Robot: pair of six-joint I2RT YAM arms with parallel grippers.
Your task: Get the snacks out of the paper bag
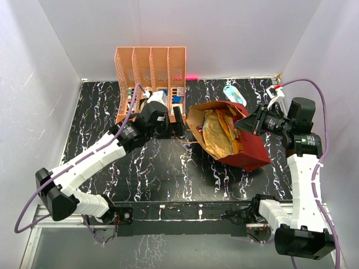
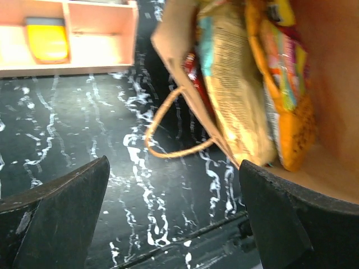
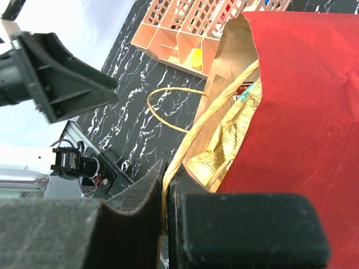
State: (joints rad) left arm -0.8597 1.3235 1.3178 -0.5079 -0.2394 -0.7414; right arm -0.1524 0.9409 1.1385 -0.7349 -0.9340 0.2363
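Note:
The dark red paper bag (image 1: 249, 150) lies on its side on the right half of the table, its brown mouth facing left. Inside show a mustard-gold chip bag (image 1: 216, 139) and an orange packet (image 1: 230, 126). My right gripper (image 1: 245, 124) is shut on the bag's upper loop handle (image 3: 224, 98), pinched between its pads (image 3: 168, 174). My left gripper (image 1: 171, 124) is open and empty just left of the mouth. In the left wrist view its gripper (image 2: 174, 168) faces the lower handle (image 2: 168, 131), the gold bag (image 2: 235, 95), the orange packet (image 2: 286, 84) and a bit of a red packet (image 2: 193, 67).
A peach slotted organiser (image 1: 150, 78) holding small items stands at the back left, close behind my left gripper. A light-blue-and-white oval packet (image 1: 234, 94) lies behind the bag. White walls enclose the black marbled table (image 1: 168, 168).

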